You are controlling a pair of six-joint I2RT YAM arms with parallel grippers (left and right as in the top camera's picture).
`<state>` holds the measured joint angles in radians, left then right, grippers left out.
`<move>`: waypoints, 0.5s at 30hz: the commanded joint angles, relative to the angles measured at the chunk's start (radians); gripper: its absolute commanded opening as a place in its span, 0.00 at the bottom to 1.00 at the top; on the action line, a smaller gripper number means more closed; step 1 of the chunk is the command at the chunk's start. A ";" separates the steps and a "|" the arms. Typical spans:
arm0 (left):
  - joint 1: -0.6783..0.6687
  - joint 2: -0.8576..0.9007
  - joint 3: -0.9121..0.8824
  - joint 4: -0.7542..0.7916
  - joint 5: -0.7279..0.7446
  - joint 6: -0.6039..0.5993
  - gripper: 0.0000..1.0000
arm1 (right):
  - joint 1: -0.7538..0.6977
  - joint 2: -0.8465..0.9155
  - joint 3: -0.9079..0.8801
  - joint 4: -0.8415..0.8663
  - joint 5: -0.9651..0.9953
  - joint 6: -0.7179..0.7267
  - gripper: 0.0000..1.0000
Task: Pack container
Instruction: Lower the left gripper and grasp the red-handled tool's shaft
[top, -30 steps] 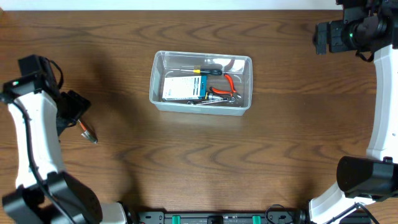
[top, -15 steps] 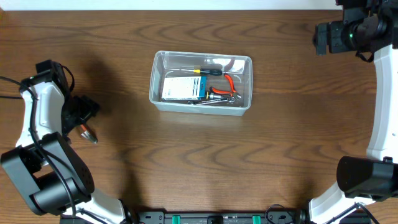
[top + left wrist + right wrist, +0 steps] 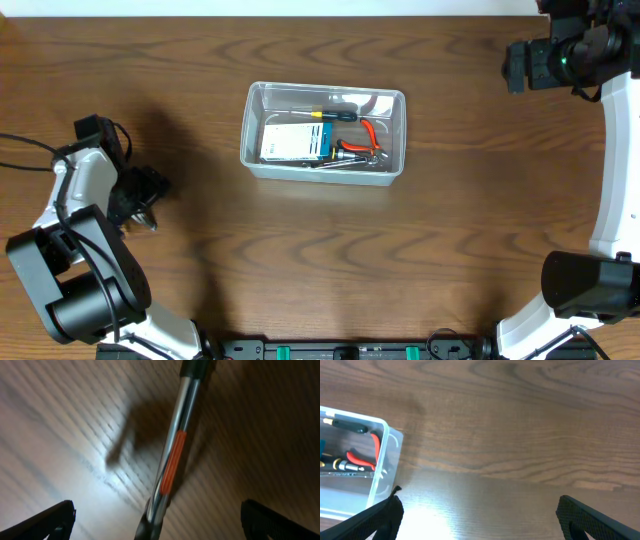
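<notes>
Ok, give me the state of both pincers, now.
Left pincer: open, empty, over a metal tool.
Right pincer: open, empty, right of the container.

Overhead straight down; left wrist view low, close, right higher; container (image 3: 280, 100) in overhead and right.

Overhead evenly lit — left wrist view blurred, glare on table (image 3: 60, 460).

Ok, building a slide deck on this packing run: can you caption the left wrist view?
Open left gripper poised over a metal tool with an orange band lying on the wooden table.
</notes>
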<state>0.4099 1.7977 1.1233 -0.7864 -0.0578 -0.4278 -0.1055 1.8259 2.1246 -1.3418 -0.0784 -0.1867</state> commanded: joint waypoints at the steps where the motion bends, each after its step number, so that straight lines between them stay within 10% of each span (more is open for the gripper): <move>1: 0.006 0.013 -0.031 0.027 0.000 0.017 0.98 | -0.007 -0.008 -0.001 -0.009 -0.007 0.014 0.99; 15: 0.046 0.026 -0.042 0.092 0.007 0.027 0.98 | -0.007 -0.008 -0.001 -0.024 -0.007 0.014 0.99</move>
<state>0.4374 1.7985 1.0836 -0.6949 -0.0517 -0.4141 -0.1055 1.8259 2.1246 -1.3651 -0.0784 -0.1867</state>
